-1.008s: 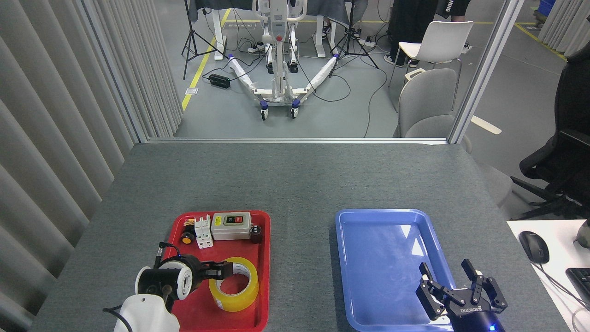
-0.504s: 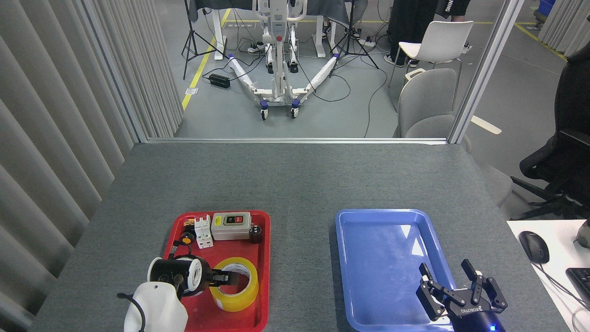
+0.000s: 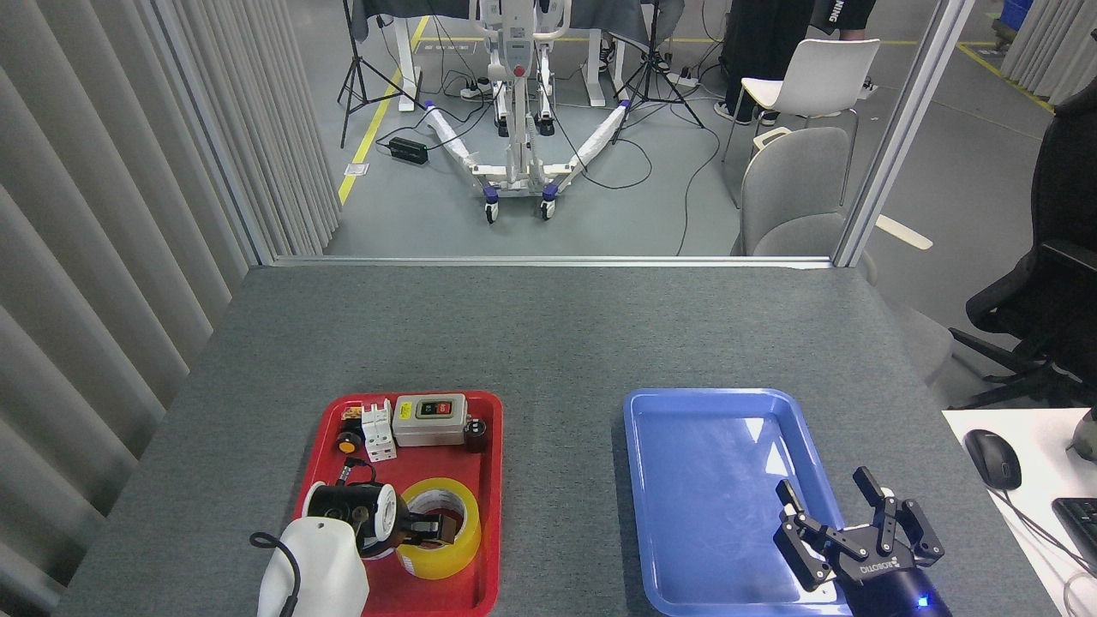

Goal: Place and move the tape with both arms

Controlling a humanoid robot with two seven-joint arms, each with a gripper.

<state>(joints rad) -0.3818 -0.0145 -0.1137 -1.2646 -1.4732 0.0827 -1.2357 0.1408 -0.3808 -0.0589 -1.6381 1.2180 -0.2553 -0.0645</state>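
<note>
From the head view, a grey table (image 3: 548, 343) stands before a glass partition, and behind it there is a workshop floor with chairs, cables and a white wheeled frame (image 3: 517, 103); on the table lie a red tray (image 3: 490, 480) to the left and a blue tray (image 3: 711, 506) to the right, well apart. The tape (image 3: 458, 548) lies flat in the near part of the red tray; behind it are a grey switch box (image 3: 428, 420) and a white breaker (image 3: 377, 433). The left gripper (image 3: 428, 529) reaches into the hole of the tape, one finger on the roll; if it is clenched I cannot tell. The right gripper (image 3: 836, 501) hangs over the near right corner of the blue tray; its fingers are spread and grasp nothing.
</note>
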